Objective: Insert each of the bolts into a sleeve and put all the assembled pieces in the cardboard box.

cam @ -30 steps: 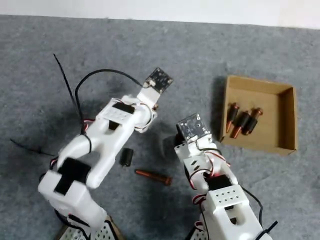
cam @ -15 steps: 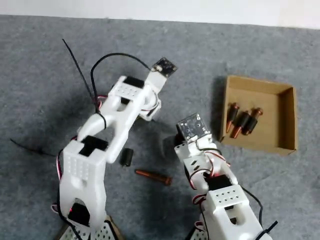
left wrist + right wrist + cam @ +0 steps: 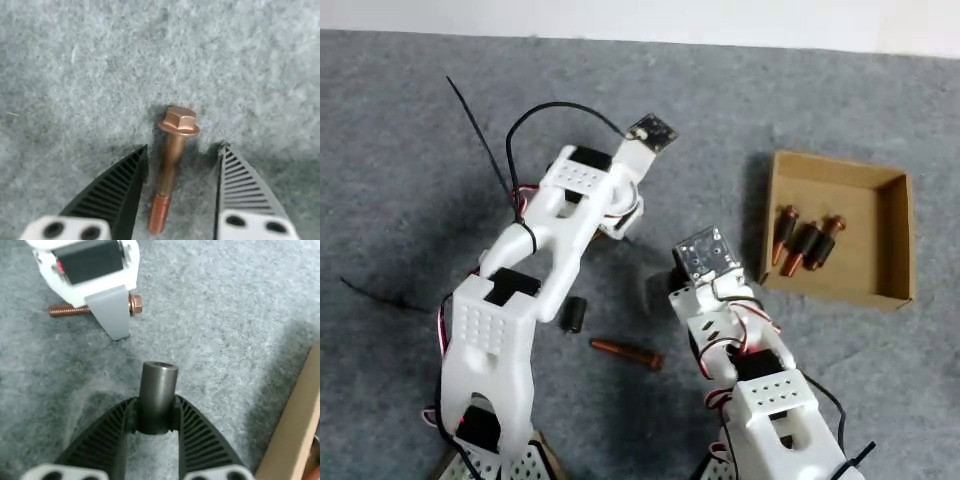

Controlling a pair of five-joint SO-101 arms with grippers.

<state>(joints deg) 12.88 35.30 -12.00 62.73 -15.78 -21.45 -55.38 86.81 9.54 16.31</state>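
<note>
A grey surface (image 3: 400,110) with a fuzzy, felt-like nap carries everything. Seen close in the left wrist view, the surface (image 3: 75,60) is mottled light and dark grey. In the right wrist view the surface (image 3: 225,315) has the same matted look and soft shadows lie across it. A plain white band (image 3: 640,18) runs along the surface's far edge from side to side. A thin black strand (image 3: 370,292) lies flat on the surface near its left edge, slightly slanted. At the surface's near edge, left of its middle, a small brown corner (image 3: 548,453) shows; what it belongs to cannot be told.
</note>
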